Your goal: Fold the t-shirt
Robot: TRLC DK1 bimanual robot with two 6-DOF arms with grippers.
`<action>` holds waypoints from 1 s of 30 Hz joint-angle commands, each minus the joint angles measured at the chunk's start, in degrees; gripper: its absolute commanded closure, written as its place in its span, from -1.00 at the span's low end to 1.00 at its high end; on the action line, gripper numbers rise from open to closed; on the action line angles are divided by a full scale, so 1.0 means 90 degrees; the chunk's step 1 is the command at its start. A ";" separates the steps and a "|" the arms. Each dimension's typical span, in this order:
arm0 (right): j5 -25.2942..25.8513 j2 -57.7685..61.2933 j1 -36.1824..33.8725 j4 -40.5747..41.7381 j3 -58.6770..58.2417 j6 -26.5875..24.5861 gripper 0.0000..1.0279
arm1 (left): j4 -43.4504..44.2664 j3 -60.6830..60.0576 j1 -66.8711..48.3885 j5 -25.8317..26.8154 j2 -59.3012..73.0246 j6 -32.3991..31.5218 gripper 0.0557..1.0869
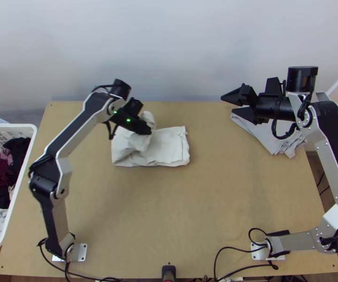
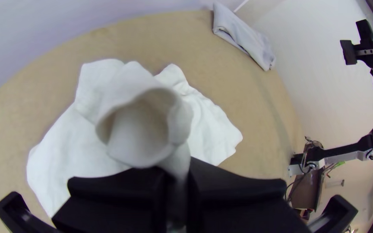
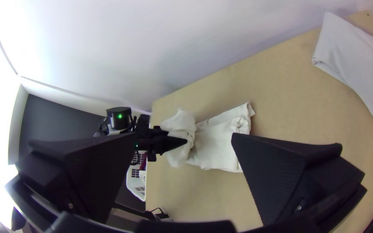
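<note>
The white t-shirt (image 1: 166,146) lies as a folded bundle left of the table's middle in the top view, its left part bunched and lifted. My left gripper (image 1: 146,129) is over that raised part; in the left wrist view the left gripper (image 2: 178,190) is shut on a gathered bit of the t-shirt (image 2: 96,146), with a rolled loop of cloth standing above the fingers. At the back right, my right gripper (image 1: 230,104) stands open, apart from the t-shirt. In the right wrist view the right gripper (image 3: 186,159) has widely parted fingers, with the t-shirt (image 3: 216,146) farther off.
A folded light-grey cloth (image 1: 272,136) lies at the table's back right, partly under the right gripper. A white basket (image 1: 21,188) with mixed clothes stands at the left edge. Bare wood of the table (image 1: 169,211) spreads in front of the t-shirt. Cables run along the near edge.
</note>
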 commanded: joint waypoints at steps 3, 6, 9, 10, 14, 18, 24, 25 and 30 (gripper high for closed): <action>-0.0045 0.0111 0.0041 0.0078 0.0072 0.0010 -0.93 | -0.0160 0.0730 -0.0437 -0.0087 0.0537 -0.0216 0.93; -0.0045 0.0169 0.0041 0.0078 0.0072 0.0010 -0.93 | -0.0238 0.1033 -0.0662 -0.0126 0.0820 -0.0255 0.93; -0.0045 0.0208 0.0041 0.0078 0.0092 0.0010 -0.93 | -0.0326 0.1384 -0.0838 -0.0205 0.1113 -0.0314 0.93; -0.0045 0.0218 0.0041 0.0078 0.0082 0.0000 -0.93 | -0.0326 0.1472 -0.0896 -0.0224 0.1201 -0.0324 0.93; -0.0045 0.0277 0.0051 0.0078 0.0004 -0.0039 -0.93 | -0.0277 0.1658 -0.1199 -0.0302 0.1474 -0.0402 0.93; -0.0035 0.0326 0.0100 0.0087 -0.0260 -0.0156 -0.93 | 0.0162 0.1716 -0.1511 -0.0488 0.1738 -0.0607 0.36; 0.0033 0.0511 0.0246 0.0302 -0.1061 -0.0390 -0.93 | 0.1529 0.1726 -0.1726 -0.0488 0.1601 -0.1183 -0.92; 0.0043 0.0540 0.0256 0.0419 -0.1217 -0.0400 -0.93 | 0.1744 0.1726 -0.1697 -0.0478 0.1504 -0.1349 -0.92; 0.0102 0.0853 0.0422 0.0888 -0.1666 -0.0400 -0.93 | 0.2223 0.1726 -0.1472 -0.0371 0.0986 -0.1710 -0.92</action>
